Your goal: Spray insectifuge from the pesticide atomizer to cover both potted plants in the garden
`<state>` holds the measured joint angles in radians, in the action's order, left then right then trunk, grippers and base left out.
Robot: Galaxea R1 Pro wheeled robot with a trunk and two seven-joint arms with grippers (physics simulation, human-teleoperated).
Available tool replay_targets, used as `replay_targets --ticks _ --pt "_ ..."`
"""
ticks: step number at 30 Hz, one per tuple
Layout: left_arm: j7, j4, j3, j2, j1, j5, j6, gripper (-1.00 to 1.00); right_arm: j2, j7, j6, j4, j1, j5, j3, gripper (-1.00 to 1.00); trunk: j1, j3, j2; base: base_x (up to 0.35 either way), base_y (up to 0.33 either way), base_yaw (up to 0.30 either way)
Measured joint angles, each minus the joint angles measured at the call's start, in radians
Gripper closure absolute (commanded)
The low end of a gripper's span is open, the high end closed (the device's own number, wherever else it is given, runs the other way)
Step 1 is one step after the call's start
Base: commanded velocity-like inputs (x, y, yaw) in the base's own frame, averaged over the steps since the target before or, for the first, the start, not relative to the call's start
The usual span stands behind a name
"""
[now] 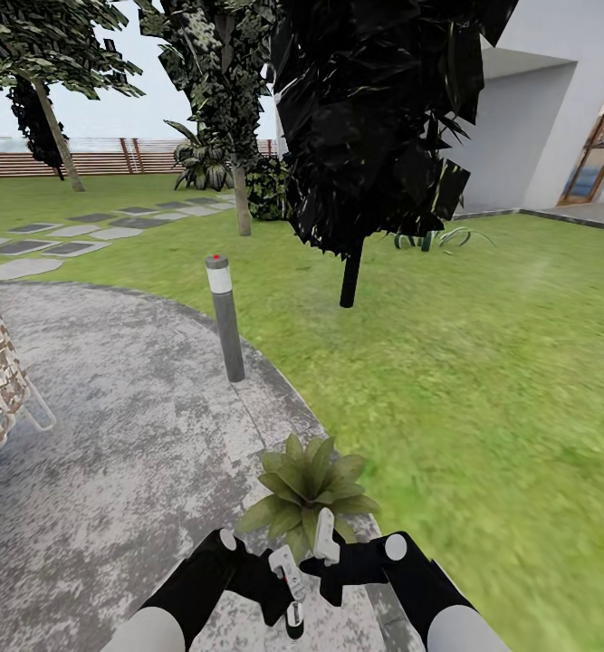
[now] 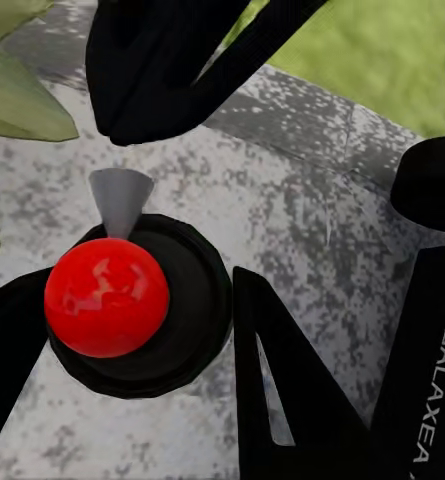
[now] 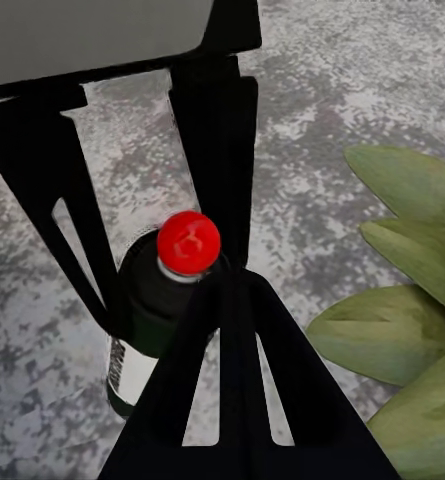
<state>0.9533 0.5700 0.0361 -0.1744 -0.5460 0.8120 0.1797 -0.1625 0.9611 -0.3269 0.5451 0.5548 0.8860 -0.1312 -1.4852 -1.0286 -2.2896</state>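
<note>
Plastic bottle: the pesticide atomizer (image 2: 132, 310) is looking like a light, stiff, smooth-walled thing, so I am judging it slippery and apt to twist if pinched off-centre; its red knob and small grey nozzle cone are facing my left wrist camera.
Where to hold: I am reckoning the dark round body below the cap is the safe place; the white label lower down is looking slicker, and the nozzle end is best left free for spraying.
Left pincer: my left gripper (image 2: 137, 300) is sitting well apart around the bottle, one black finger on each side of the dark body below the cap, so I am taking it as clamped on the atomizer.
Right pincer: my right gripper (image 1: 329, 543) is crowding in against the same bottle, one finger crossing in front of it in the right wrist view; I cannot tell whether it is gripping or only resting there.
Bottle's place: it is hanging just in front of the potted plant (image 1: 306, 484), on my side of it, over the grey patio (image 1: 111, 435).
Arm pose: both forearms are reaching forward and angling inward, wrists meeting just short of the potted plant.
Other plant: a second low rosette (image 1: 460, 237) is lying well beyond the potted plant, across the lawn (image 1: 483, 380).
</note>
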Motion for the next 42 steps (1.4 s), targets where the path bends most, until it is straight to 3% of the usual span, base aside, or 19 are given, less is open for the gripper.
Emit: replay_targets --ticks 10,17,32,34,39,42 --pt "0.001 -0.004 0.0 0.0 0.0 -0.008 -0.023 1.0 0.0 0.0 0.0 0.0 0.0 0.0 0.0 1.0 0.0 0.0 0.0 0.0 0.0 0.0" --pt "0.005 -0.008 0.0 0.0 0.0 -0.046 -0.024 1.0 0.0 0.0 0.0 0.0 0.0 0.0 0.0 1.0 0.0 0.0 0.0 0.0 0.0 0.0" --pt "0.004 -0.018 0.007 0.005 0.004 -0.034 -0.027 1.0 0.0 0.0 -0.001 0.0 0.0 0.0 0.0 1.0 0.0 0.0 0.0 0.0 0.0 0.0" --pt "0.003 -0.019 0.008 0.035 0.004 -0.025 -0.025 1.0 0.0 0.0 -0.001 0.0 0.0 0.0 0.0 1.0 0.0 0.0 0.0 0.0 0.0 0.0" --pt "0.002 -0.019 0.008 0.158 0.009 -0.012 -0.025 1.0 0.001 0.0 -0.002 -0.001 0.0 0.0 0.0 1.0 0.0 0.0 0.0 0.0 0.0 0.0" --pt "0.005 -0.019 0.004 0.208 0.012 -0.01 -0.027 1.0 0.002 0.0 -0.002 -0.001 0.0 0.0 0.0 1.0 0.0 0.0 0.0 0.0 0.0 0.0"
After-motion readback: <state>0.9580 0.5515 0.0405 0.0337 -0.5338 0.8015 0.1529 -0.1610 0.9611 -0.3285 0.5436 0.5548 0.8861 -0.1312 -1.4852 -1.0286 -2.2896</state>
